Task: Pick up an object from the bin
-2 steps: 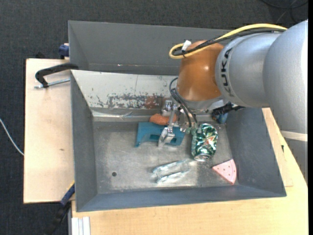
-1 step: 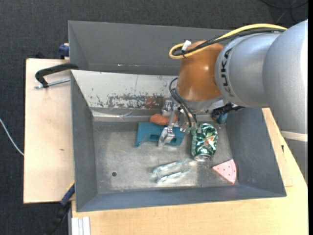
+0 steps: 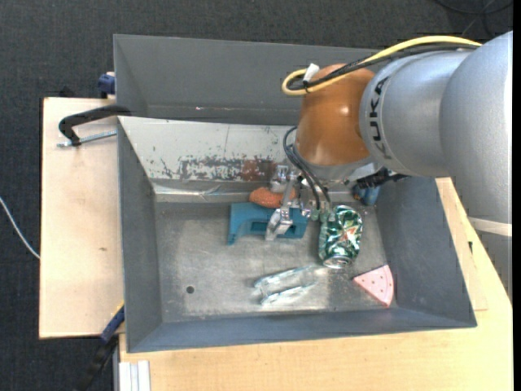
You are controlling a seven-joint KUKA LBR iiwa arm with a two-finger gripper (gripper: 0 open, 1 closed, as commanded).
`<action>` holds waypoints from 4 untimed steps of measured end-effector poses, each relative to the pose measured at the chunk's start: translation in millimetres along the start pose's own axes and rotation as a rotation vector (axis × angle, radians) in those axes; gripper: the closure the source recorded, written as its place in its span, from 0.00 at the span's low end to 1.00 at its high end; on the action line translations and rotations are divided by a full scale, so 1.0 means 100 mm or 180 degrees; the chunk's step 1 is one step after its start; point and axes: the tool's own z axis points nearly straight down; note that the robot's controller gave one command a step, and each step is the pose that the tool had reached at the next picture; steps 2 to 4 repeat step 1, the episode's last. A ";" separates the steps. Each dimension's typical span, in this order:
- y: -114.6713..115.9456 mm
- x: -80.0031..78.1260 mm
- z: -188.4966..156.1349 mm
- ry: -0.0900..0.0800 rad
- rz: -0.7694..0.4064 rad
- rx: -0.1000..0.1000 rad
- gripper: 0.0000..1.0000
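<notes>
My gripper (image 3: 286,218) hangs below the orange wrist cover, low in the middle of the bin, its metal fingertips right over the right end of a teal blue block-shaped thing (image 3: 248,221). An orange rounded thing (image 3: 264,195) lies just behind the gripper near the back wall. A crushed green can (image 3: 339,235) lies just to the gripper's right. Nothing shows between the fingers.
A clear crumpled plastic piece (image 3: 285,284) lies near the front wall. A pink wedge like a watermelon slice (image 3: 375,284) sits in the front right corner. The arm and its orange cover hang over the bin's back right part.
</notes>
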 end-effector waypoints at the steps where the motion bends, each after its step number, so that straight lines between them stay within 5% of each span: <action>1: 0.00 -0.02 -0.85 -0.0019 0.0004 -0.0002 1.00; 4: 0.00 -0.02 -0.85 -0.0019 0.0004 -0.0002 1.00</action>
